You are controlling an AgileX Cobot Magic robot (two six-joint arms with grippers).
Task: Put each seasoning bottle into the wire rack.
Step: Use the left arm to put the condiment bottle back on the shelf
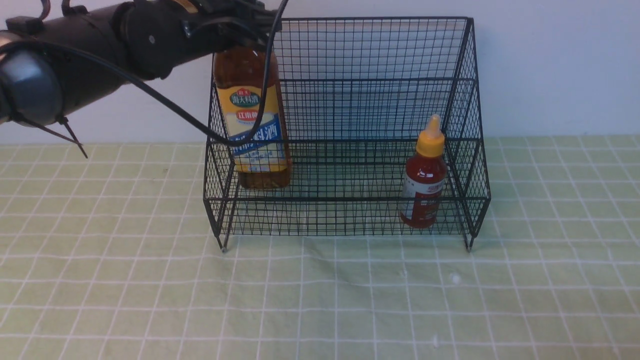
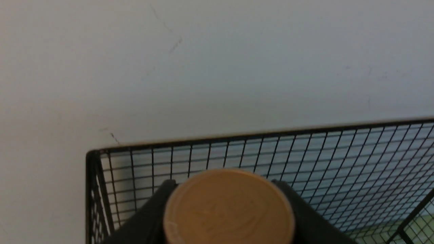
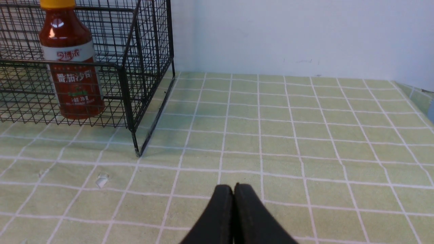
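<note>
The black wire rack (image 1: 375, 90) stands at the back of the table against the wall. My left gripper (image 1: 239, 40) is shut on the tan cap (image 2: 229, 206) of the tall amber bottle (image 1: 255, 125). It holds the bottle upright inside the rack's left end. I cannot tell whether the base rests on a tier. Black fingers (image 2: 152, 210) flank the cap, with the rack's top corner (image 2: 98, 156) behind. The small red sauce bottle (image 1: 424, 175) stands upright in the lower tier at the right end and also shows in the right wrist view (image 3: 73, 67). My right gripper (image 3: 233, 189) is shut and empty, low over the cloth right of the rack (image 3: 149, 51).
A green checked tablecloth (image 1: 320, 300) covers the table, with a white wall (image 1: 550, 65) close behind the rack. Small white crumbs (image 1: 455, 278) lie on the cloth in front of the rack; one shows in the right wrist view (image 3: 101, 179). The table's right edge (image 3: 417, 95) is in that view.
</note>
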